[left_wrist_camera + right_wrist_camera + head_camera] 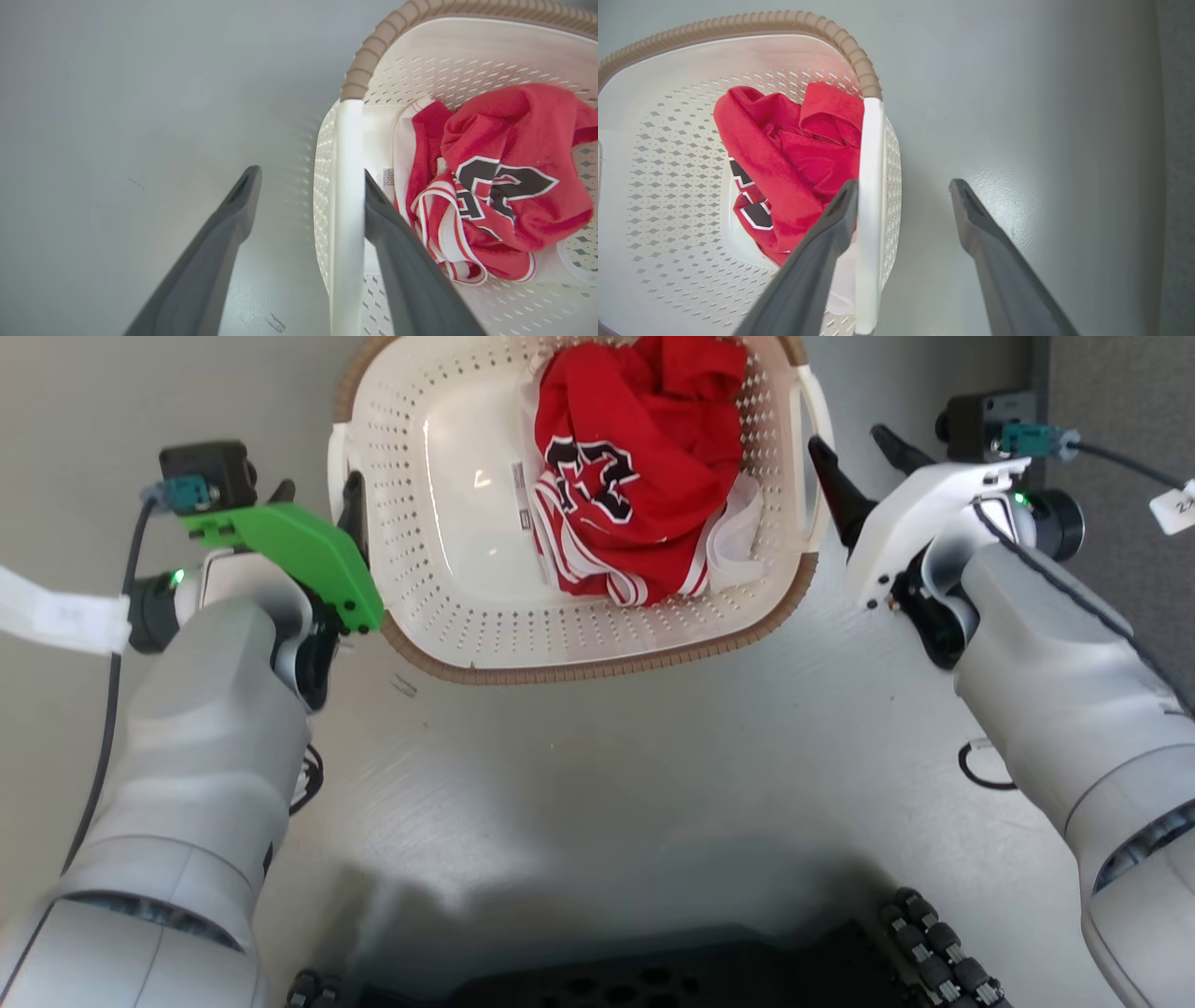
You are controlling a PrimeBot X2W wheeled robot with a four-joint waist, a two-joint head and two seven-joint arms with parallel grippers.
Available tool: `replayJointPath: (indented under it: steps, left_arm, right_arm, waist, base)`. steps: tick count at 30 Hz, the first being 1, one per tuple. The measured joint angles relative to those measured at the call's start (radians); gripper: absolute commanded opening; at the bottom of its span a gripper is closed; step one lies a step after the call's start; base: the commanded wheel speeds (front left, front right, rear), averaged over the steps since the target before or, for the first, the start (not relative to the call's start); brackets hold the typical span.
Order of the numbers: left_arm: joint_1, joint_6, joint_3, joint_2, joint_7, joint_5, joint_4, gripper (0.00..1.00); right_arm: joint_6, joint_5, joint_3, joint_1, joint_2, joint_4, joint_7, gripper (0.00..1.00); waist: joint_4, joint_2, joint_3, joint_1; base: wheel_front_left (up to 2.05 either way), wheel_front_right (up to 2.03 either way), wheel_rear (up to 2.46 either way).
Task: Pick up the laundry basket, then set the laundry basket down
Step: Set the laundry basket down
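The laundry basket (439,504) is a cream perforated tub with a brown woven-look rim, at the top middle of the head view, and a crumpled red jersey (644,457) lies in it. My left gripper (317,493) is open and straddles the white left handle (348,186): one finger is inside the basket against the handle, the other outside. My right gripper (850,441) is open too and straddles the right handle (871,186) the same way. In the wrist views, the left gripper (310,179) and right gripper (903,184) each show a wide gap on the outer side.
Smooth grey floor (597,784) lies around the basket and between my arms. My dark base (653,980) fills the bottom edge. A darker carpet strip (1120,373) runs along the far right. Cables and white tags (56,611) hang from both wrists.
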Motion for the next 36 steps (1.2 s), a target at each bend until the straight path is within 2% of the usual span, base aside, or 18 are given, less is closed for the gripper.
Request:
replayJointPath:
  steps: [17, 26, 29, 36]
  left_arm:
    - [0.060, -0.001, -0.027, 0.004, -0.073, 0.028, -0.019, 1.00]
    - [0.099, 0.000, -0.024, 0.006, -0.082, 0.049, -0.064, 1.00]
    - [0.111, 0.020, -0.003, 0.025, -0.082, 0.060, -0.128, 1.00]
    - [0.154, 0.063, 0.062, 0.066, -0.082, 0.097, -0.282, 1.00]
  right_arm:
    - [-0.002, 0.005, 0.001, 0.051, -0.006, -0.038, -0.019, 1.00]
    - [-0.002, -0.010, -0.029, 0.082, -0.023, -0.121, -0.022, 1.00]
    - [-0.003, -0.023, -0.059, 0.088, -0.035, -0.162, -0.022, 1.00]
    - [-0.050, -0.061, -0.125, 0.149, -0.063, -0.259, -0.022, 1.00]
  waist:
    - [-0.013, 0.0000, -0.171, 0.0000]
    - [-0.023, 0.0000, -0.284, 0.0000]
    - [-0.028, -0.0001, -0.322, 0.0000]
    - [-0.037, 0.0000, -0.412, 0.0000]
  base:
    - [0.00, 0.00, 0.00]
    - [0.00, 0.00, 0.00]
    - [0.00, 0.00, 0.00]
    - [0.00, 0.00, 0.00]
